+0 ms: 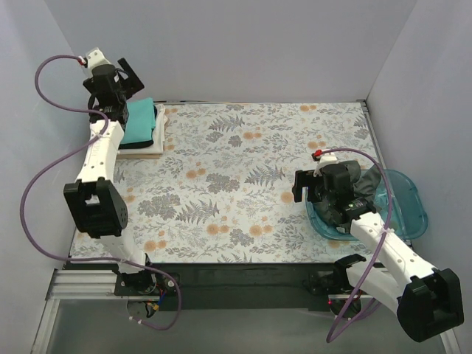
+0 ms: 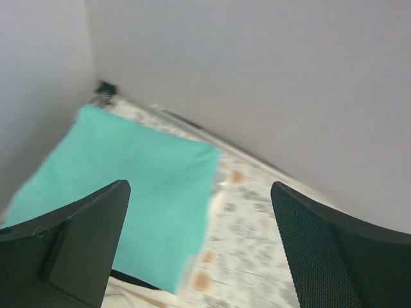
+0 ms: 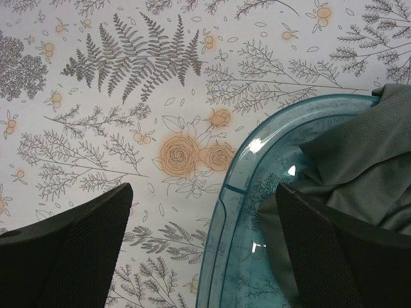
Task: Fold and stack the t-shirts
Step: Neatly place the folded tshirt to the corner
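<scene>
**Left gripper (image 2: 199, 189) and right gripper (image 3: 204, 192) open, nothing held; three tees stacked, more to do**

Both pairs of fingers are spread wide and nothing is held between them. The left gripper is raised at the far left corner of the tablecloth (image 1: 236, 177), above and apart from three folded tees. A teal tee (image 1: 139, 122) is laid on a black tee, and that on a white tee (image 1: 147, 147), whose edge is seen under it. In the left wrist view the teal tee is shown flat and square-edged. These three can be judged done.

The right gripper is held low over the rim of the tray (image 3: 234, 186), at the right side of the tablecloth. A grey tee (image 3: 359, 154) is bundled in the tray, crumpled and unfolded, just beside one finger. No contact with it is shown.

The black tee can be picked out by its edge between the teal and white tees. It is in the stack, under the teal tee. The grey tee is yet to be lifted out, spread on the tablecloth, folded and set on the teal tee. Roughly three quarters of the task is judged complete.
</scene>
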`<state>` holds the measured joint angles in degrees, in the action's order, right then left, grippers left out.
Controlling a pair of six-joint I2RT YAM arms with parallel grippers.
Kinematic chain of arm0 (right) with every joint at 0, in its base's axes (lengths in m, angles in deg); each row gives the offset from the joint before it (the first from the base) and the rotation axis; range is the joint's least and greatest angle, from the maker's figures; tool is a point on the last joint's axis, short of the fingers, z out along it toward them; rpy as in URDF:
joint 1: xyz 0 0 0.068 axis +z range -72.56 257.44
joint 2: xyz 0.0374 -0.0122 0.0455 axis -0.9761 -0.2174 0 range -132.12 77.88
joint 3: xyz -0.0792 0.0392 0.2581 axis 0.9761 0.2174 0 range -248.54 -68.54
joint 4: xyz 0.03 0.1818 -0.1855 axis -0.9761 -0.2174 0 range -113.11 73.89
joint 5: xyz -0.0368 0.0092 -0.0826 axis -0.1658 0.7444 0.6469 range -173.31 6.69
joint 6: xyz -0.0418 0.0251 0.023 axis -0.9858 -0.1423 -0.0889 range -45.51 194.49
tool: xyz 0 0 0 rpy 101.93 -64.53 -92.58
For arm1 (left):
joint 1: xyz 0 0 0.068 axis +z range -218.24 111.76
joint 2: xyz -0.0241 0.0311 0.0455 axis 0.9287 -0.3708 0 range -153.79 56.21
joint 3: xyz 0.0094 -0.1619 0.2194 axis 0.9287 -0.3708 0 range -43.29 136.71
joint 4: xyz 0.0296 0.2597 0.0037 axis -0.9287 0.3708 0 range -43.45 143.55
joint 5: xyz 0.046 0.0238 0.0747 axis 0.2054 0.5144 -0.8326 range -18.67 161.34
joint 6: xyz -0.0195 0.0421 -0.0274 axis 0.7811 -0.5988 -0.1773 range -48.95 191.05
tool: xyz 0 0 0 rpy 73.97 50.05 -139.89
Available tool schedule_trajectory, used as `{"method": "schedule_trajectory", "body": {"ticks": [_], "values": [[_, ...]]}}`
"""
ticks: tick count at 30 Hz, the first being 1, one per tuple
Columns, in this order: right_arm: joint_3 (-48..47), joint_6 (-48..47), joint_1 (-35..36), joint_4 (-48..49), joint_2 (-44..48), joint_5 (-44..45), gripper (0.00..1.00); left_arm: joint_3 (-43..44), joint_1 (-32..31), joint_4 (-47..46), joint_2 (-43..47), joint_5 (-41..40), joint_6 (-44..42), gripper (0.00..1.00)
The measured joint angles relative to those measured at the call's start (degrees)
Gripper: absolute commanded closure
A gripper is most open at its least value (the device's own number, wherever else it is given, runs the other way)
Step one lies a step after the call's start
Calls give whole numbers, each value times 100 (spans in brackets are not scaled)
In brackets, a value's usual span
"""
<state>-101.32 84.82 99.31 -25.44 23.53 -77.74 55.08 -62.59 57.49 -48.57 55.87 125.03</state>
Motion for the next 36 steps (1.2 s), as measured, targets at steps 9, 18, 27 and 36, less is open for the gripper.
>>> {"method": "schedule_trajectory", "body": {"ticks": [9, 18, 27, 36], "values": [[118, 4, 0, -13, 479, 0, 2, -1762, -1849, -354, 1825, 608, 1314, 7], [175, 7, 0, -17, 566, -151, 2, -4994, -3849, -588, 2846, -249, 2085, 6], [186, 35, 0, 11, 566, -345, 2, -5971, -4848, 37, 4197, -1550, 2885, 5], [299, 48, 0, 101, 549, -610, 2, -6411, -4865, 782, 5099, -2221, 3386, 5]]}}
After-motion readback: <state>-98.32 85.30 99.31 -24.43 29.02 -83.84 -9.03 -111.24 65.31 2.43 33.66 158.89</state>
